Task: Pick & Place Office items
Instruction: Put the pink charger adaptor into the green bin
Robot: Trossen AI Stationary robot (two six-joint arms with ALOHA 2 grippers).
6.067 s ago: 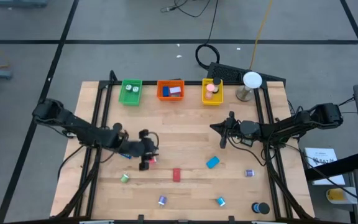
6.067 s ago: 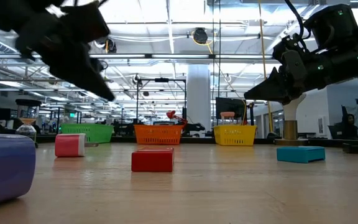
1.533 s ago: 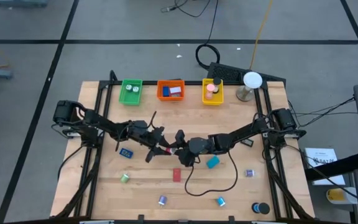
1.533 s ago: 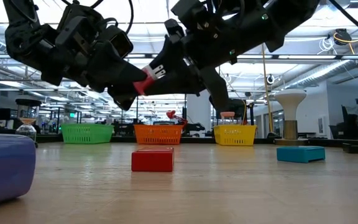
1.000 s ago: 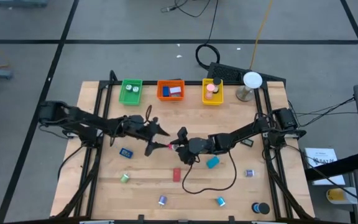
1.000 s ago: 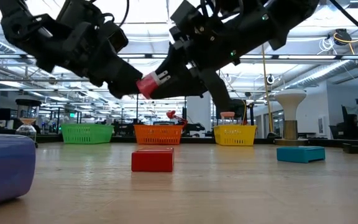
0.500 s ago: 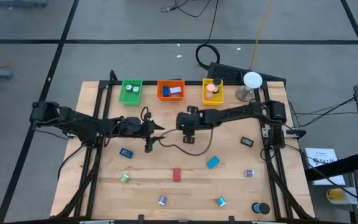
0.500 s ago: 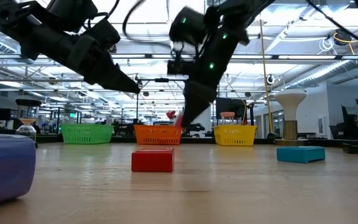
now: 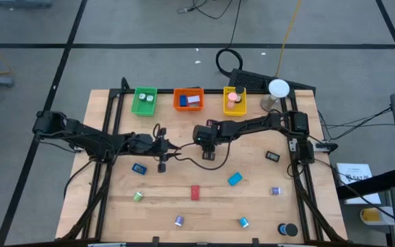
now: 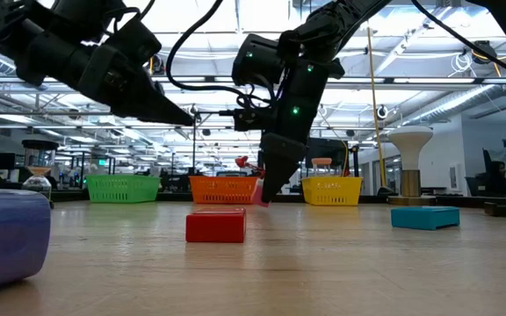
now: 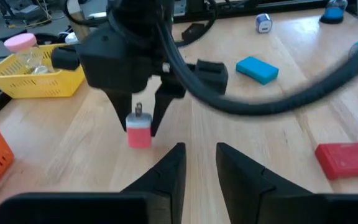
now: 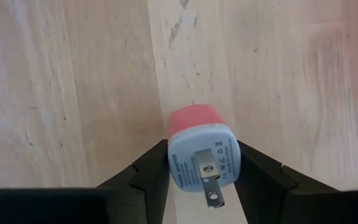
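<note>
My right gripper is shut on a small pink plug with a white face and metal prongs, over the table's middle, a little nearer than the orange tray. In the high view this gripper hides the plug. My left gripper stands a short way toward the table's left of it, pointing at it nearly level. Its fingers are slightly apart with nothing between them. Other office items lie loose on the near half, among them a red block and a blue block. My right gripper pinches the plug between its two fingers, on two opposite sides at the white prong end. The fingers come steeply from above. The plug hangs upright, prongs up, with its pink body below the fingertips. In the low view it looks just clear of the table.
Green, orange and yellow trays line the far edge, with a white ball on a stand to their right. Small rolls and blocks lie scattered near the front edge. A black cable sags between the two grippers.
My right gripper has carried the pink plug down toward the table. It has rolled and tipped from nearly level to pointing steeply down. My left gripper, which stood at the plug a second ago, has drawn back a little toward the table's left.
</note>
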